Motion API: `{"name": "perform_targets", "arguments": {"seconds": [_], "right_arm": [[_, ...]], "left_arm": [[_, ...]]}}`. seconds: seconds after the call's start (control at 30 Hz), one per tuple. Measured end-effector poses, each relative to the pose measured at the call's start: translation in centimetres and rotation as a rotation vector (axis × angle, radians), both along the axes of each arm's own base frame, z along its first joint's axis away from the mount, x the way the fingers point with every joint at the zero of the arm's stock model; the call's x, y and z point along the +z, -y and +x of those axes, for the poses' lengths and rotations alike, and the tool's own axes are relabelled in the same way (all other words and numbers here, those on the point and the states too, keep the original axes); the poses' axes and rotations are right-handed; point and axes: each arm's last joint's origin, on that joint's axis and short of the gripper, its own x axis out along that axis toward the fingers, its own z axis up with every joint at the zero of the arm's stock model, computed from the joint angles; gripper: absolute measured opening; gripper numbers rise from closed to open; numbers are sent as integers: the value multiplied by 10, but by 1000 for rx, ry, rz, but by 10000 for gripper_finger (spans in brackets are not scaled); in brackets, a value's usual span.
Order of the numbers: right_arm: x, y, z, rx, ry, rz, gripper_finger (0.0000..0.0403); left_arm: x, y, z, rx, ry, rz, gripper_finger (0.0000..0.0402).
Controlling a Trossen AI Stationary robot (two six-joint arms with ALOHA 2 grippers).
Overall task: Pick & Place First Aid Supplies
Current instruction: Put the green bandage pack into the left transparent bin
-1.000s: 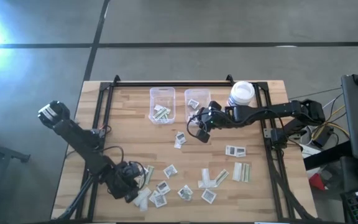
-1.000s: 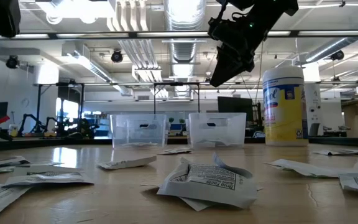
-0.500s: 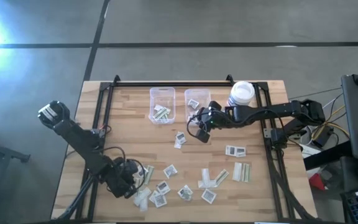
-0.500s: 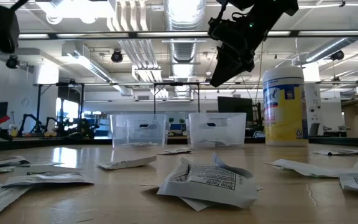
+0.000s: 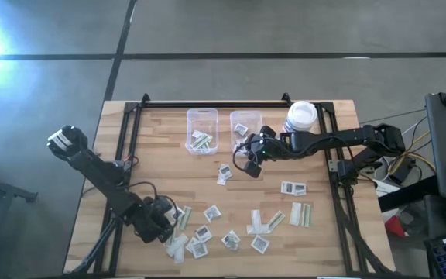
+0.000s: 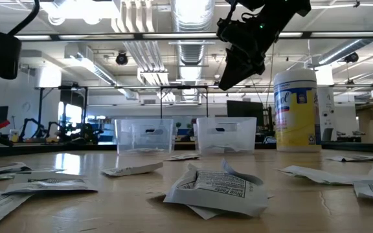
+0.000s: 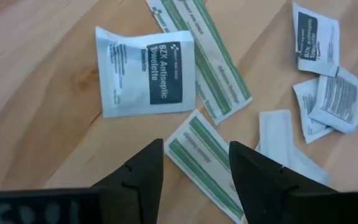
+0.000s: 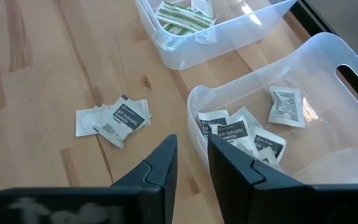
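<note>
First aid supplies lie scattered on the near half of the wooden table (image 5: 153, 163): square white packets (image 5: 212, 212) and pale strips (image 5: 300, 215). My left gripper (image 5: 167, 221) hangs low over the near-left cluster, open. Its fingers stand on either side of a green-striped strip (image 7: 201, 149), beside a square towelette packet (image 7: 145, 71); I cannot tell whether they touch it. My right gripper (image 5: 250, 164) hovers open, with a narrow gap and nothing in it, above the near wall of the right clear bin (image 8: 194, 102). That bin holds square packets (image 8: 241, 134).
The left clear bin (image 5: 202, 130) holds striped strips (image 8: 182, 15). A white-lidded jar (image 5: 301, 116) stands at the far right beside the bins. Two packets (image 8: 114, 118) lie just near of the bins. Black rails (image 5: 130, 147) run along the table's left, right and far sides.
My left gripper has sunk toward the packets at the near left. My right arm has kept still, and no packet has visibly moved.
</note>
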Motion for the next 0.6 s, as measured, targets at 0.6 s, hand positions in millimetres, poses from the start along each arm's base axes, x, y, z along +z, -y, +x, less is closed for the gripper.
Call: {"name": "perform_targets", "arguments": {"seconds": [0.6], "right_arm": [[0, 0, 0, 0, 1, 0, 73]], "left_arm": [[-23, 1, 2, -87, -33, 117, 174]]}}
